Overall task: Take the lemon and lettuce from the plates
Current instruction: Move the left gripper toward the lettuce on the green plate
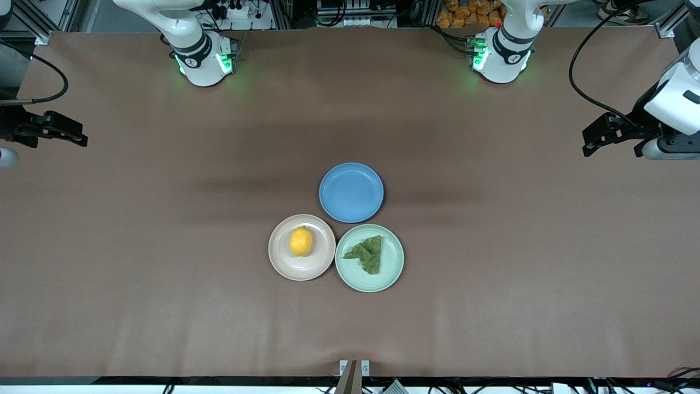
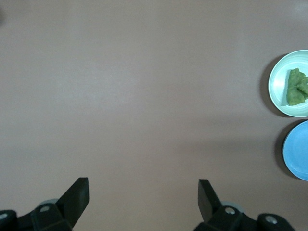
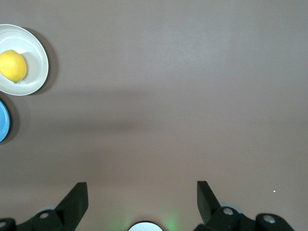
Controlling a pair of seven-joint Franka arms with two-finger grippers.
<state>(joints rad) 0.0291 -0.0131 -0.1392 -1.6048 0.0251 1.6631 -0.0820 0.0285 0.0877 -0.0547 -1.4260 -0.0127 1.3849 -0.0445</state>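
The left tool (image 1: 593, 139) hangs released over the bare counter (image 1: 492, 273) at the left arm's end, its two fingers (image 2: 77, 195) standing wide apart with nothing between them; this arm waits. The right tool (image 1: 74, 134) is likewise released and holds nothing, over the right arm's end of the counter, well apart from the plates. In the middle of the counter three plates sit in a tight cluster. Taking the cluster's centre as a clock hub in the front view, the blue plate (image 1: 351, 192) lies at twelve o'clock, the beige-pink plate (image 1: 302, 247) at about eight o'clock, and the mint-green plate (image 1: 369, 258) at about four o'clock, the rims just beside one another. The lemon (image 1: 301, 241) rests on the beige-pink plate, near its middle. The lettuce (image 1: 367, 254) lies flat on the mint-green plate, a wrinkled dark-green piece.
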